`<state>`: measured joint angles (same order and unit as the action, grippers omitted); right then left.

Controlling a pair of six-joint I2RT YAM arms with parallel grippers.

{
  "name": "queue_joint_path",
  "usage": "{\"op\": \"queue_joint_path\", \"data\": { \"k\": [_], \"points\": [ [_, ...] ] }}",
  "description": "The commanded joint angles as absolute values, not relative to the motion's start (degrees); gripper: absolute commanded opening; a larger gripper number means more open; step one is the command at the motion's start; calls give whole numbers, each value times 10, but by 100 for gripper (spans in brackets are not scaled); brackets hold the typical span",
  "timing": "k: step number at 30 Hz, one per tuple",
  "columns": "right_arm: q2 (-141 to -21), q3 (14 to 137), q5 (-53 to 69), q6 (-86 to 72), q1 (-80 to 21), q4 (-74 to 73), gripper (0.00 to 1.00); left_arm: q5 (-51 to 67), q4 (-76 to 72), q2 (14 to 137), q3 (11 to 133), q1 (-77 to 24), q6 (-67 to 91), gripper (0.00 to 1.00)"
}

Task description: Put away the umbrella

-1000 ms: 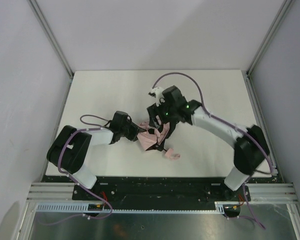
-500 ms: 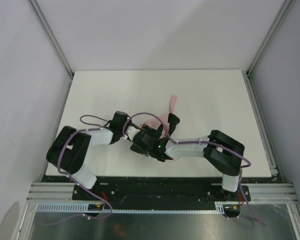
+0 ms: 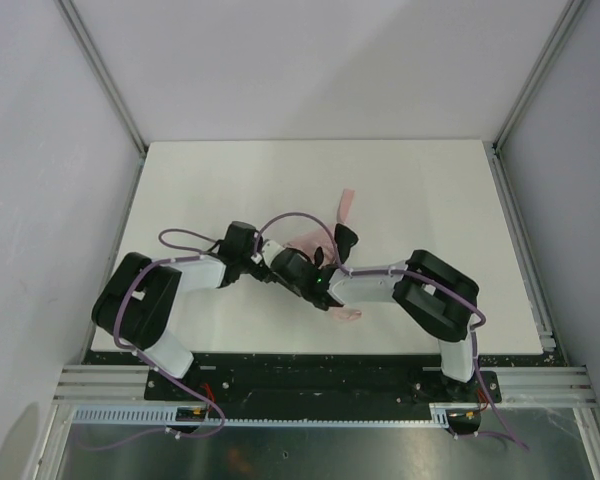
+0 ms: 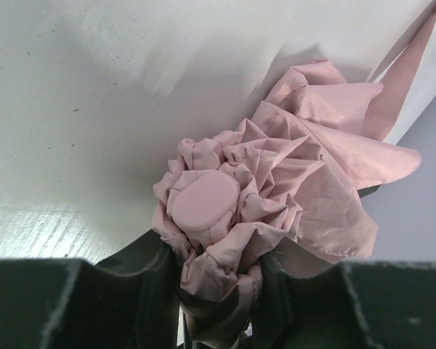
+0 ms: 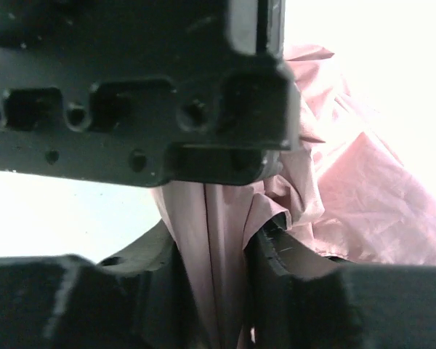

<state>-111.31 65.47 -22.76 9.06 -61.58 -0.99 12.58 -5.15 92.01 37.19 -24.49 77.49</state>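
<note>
The pale pink umbrella (image 3: 311, 240) lies at mid-table, mostly hidden under the two wrists. Its closure strap (image 3: 346, 204) points toward the far side, and its small pink handle (image 3: 346, 313) lies by the near edge. My left gripper (image 3: 261, 265) is shut on the bunched fabric of the umbrella (image 4: 276, 189), just below its round pink end cap (image 4: 203, 201). My right gripper (image 3: 298, 275) is shut on a pleated fold of the same umbrella (image 5: 207, 218), right against the left gripper's black body (image 5: 131, 87).
The white table (image 3: 200, 180) ends at metal rails on both sides (image 3: 520, 230). Purple cables (image 3: 290, 220) loop over the wrists. The right arm's elbow (image 3: 435, 295) is folded low near the front edge.
The right arm has come down onto the umbrella. Its gripper now lies against the left one. The strap has flipped toward the far side.
</note>
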Motion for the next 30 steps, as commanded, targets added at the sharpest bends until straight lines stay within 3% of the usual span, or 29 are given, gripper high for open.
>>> {"op": "queue_joint_path", "data": {
  "k": [1,6,12,13,23,30],
  "points": [
    [-1159,601,-125,21,-561,-103,23,108,68,896,362,-247,727,5],
    [-1161,585,-47,11,-540,-87,2,98,68,837,365,-224,707,41],
    [-1155,585,52,12,-511,-75,0,112,68,729,357,-152,661,90],
    [-1155,585,74,10,-504,-72,0,124,68,715,354,-138,654,95],
    [-1197,614,360,-50,-438,-72,0,204,60,685,335,-103,663,99],
    [-1255,695,402,-61,-424,-171,0,201,37,725,337,-130,682,99]
  ]
}}
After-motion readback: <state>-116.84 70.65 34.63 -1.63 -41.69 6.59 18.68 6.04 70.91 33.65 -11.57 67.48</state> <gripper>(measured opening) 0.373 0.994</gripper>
